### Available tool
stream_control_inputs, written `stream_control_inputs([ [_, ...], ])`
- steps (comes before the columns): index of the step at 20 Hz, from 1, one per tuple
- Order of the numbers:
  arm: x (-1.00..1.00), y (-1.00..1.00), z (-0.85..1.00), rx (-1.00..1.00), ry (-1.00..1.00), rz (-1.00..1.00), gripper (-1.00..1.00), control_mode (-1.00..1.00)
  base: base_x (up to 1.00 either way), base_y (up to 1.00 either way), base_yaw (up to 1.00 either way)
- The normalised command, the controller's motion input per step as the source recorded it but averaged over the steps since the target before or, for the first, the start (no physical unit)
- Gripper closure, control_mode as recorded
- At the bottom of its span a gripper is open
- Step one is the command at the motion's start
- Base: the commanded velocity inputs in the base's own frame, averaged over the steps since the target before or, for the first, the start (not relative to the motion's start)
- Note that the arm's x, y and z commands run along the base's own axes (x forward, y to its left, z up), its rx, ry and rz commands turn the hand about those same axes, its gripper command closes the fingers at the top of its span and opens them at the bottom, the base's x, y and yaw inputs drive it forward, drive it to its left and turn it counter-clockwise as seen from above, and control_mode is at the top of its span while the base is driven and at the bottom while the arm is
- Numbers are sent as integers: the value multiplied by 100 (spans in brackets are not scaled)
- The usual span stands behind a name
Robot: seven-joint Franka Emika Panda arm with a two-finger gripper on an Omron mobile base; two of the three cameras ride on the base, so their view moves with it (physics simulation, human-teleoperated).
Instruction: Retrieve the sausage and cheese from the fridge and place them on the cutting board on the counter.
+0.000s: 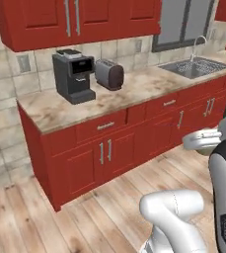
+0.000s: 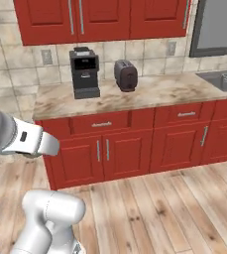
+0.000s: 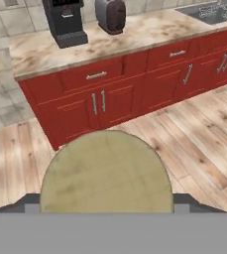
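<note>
Cheese (image 3: 106, 171): round, pale yellowish-tan puck, close in front of the hand camera, sitting between the two dark finger tips — held, to judge by the tips at either side of it.

Gripper (image 3: 106, 202): spread wide, closed on the cheese across its full width; tips just visible at left and right of the disc's lower edge.

Handling, cheese: probably light and fairly firm, smooth round rim — liable to roll or pivot between two flat pads. Best taken across the middle, pads on opposite sides of the rim, as appears to be the case here. Moderate squeeze judged enough; harder could dent it.

Counter (image 1: 134, 89): beige marbled top on red cabinets, ahead of the robot and well apart from the hand across wooden floor.

On counter: black coffee machine (image 1: 74, 75) near the left end, dark toaster (image 1: 109, 73) just beside it, sink (image 1: 195, 66) with tap further right.

Cutting board: not seen on this stretch of counter; whereabouts cannot be told.

Sausage: whereabouts cannot be told.

Arm: white links low in both base views, forearm reaching in from the side.

Step, as judged: carrying the cheese toward the counter; placement not yet done.

Risk: puck slipping or turning during travel.
</note>
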Motion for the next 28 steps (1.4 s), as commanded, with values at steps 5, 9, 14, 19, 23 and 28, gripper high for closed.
stream_control_inputs([
  [5, 0, 0, 0, 0, 0, 0, 100, 100, 0, -66, -82],
  [9, 0, 0, 0, 0, 0, 0, 100, 100, 20, -66, -72],
  [14, 0, 0, 0, 0, 0, 0, 100, 100, 20, -58, -73],
  [19, 0, 0, 0, 0, 0, 0, 100, 100, 80, -35, -52],
  [23, 0, 0, 0, 0, 0, 0, 100, 100, 100, -7, -32],
  [28, 0, 0, 0, 0, 0, 0, 100, 100, 100, 0, -20],
])
